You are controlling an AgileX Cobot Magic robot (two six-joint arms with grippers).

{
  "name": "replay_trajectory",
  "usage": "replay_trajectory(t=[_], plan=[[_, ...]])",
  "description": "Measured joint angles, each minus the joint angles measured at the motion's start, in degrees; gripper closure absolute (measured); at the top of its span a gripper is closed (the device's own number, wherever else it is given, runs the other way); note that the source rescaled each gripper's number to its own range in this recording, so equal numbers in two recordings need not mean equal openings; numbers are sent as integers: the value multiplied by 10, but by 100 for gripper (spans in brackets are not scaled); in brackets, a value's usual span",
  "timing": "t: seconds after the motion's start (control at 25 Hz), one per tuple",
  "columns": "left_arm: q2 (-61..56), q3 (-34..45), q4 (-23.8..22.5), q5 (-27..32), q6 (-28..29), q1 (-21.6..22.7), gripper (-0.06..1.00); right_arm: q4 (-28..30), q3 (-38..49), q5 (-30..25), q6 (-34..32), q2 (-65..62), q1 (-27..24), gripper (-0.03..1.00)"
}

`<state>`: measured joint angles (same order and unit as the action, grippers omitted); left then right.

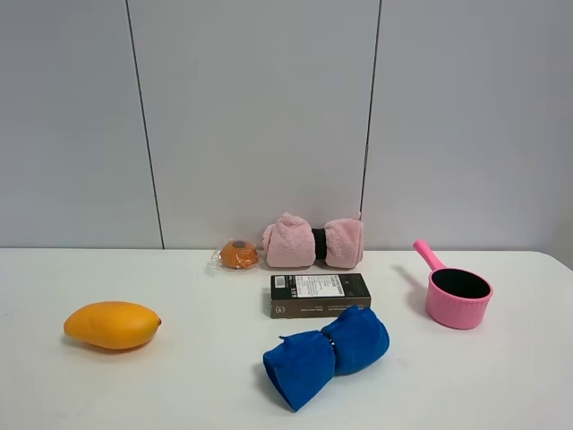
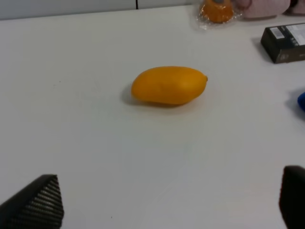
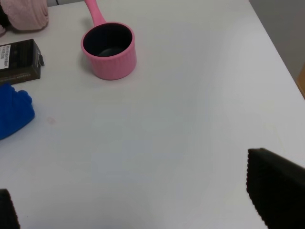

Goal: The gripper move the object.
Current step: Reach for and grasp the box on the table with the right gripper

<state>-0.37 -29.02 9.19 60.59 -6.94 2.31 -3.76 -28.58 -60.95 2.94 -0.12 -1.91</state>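
The dark brown-black carton (image 1: 320,295) with a white label lies flat in the middle of the white table, just behind the blue rolled towel (image 1: 327,354). It also shows in the left wrist view (image 2: 285,42) and in the right wrist view (image 3: 18,61). Neither arm appears in the exterior high view. My left gripper (image 2: 162,210) is open and empty, high over bare table in front of the mango (image 2: 169,85). My right gripper (image 3: 143,205) is open and empty over bare table, well short of the carton.
A yellow mango (image 1: 113,324) lies at the left. A pink pot (image 1: 457,296) stands at the right. A pink rolled towel (image 1: 313,241) and a wrapped orange item (image 1: 238,255) lie by the back wall.
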Motion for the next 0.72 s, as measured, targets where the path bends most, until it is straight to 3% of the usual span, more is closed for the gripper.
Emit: replay_trajectory(t=[0.72], plan=[[0, 0, 0, 0, 0, 0, -6, 0, 0, 0, 0, 0, 0, -2]])
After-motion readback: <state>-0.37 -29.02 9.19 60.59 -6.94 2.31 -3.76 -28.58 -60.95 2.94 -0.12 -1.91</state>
